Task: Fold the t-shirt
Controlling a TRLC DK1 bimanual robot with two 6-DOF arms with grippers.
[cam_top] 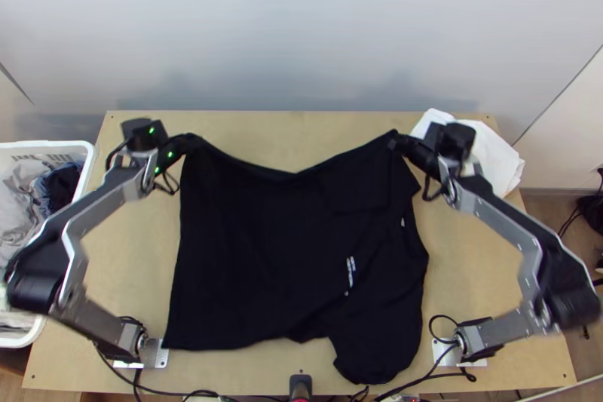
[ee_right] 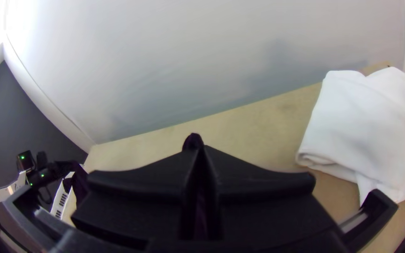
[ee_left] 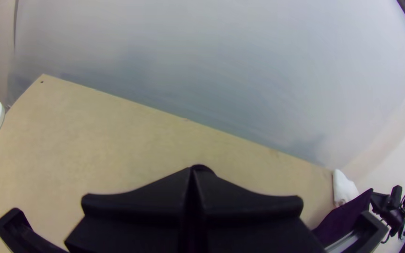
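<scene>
Grippers [cam_top: 193, 141], two, pinch one black t-shirt [cam_top: 256, 251] at two spots.

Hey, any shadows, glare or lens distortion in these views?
Top view: soft shadows low on the wall; black t-shirt so dark its folds barely read. Left wrist view: dark corners, fisheye bend. Right wrist view: washed-out brightness upper left, dark lower corners.
</scene>
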